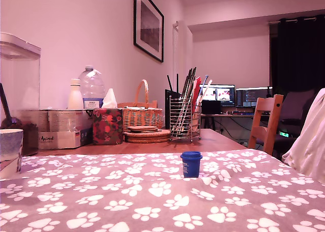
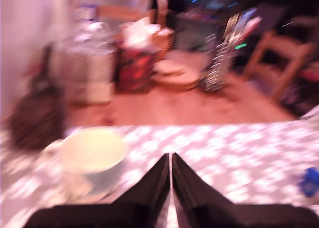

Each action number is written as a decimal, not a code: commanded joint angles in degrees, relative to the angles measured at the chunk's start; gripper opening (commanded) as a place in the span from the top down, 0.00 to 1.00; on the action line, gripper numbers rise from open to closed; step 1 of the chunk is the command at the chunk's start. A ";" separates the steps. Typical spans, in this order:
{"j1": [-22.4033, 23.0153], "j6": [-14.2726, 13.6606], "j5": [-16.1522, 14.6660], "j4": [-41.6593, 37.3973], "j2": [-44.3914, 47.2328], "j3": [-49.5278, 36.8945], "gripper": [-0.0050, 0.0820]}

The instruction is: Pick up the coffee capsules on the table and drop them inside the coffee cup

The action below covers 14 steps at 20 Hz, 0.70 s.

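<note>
Exterior view: no gripper shows. 1 blue capsule [image 1: 191, 164] stands upright on the paw-print cloth [image 1: 152, 196], near centre. 1 cup [image 1: 10, 146] sits at 9 o'clock, cut by the edge, well apart from the capsule; its inside is hidden. Behind, a wire rack [image 1: 184, 121] holds utensils.

Wrist view, blurred: the gripper [image 2: 171, 160] is clenched, black tips touching, grasping nothing. The cup [image 2: 93, 153] lies at 9 o'clock of the tips, looking empty. The capsule [image 2: 310, 182] sits at 3 o'clock, far off.
</note>
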<state>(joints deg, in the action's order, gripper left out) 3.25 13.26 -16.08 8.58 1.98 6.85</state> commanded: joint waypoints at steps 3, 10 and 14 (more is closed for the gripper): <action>1.38 2.38 -4.35 -1.18 0.26 -1.05 0.97; 9.20 2.91 -4.92 -3.56 0.70 -1.05 0.97; 14.78 2.89 -4.87 -4.79 4.02 -1.05 0.97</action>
<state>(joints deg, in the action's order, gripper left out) 17.37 15.99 -20.95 4.62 4.91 6.85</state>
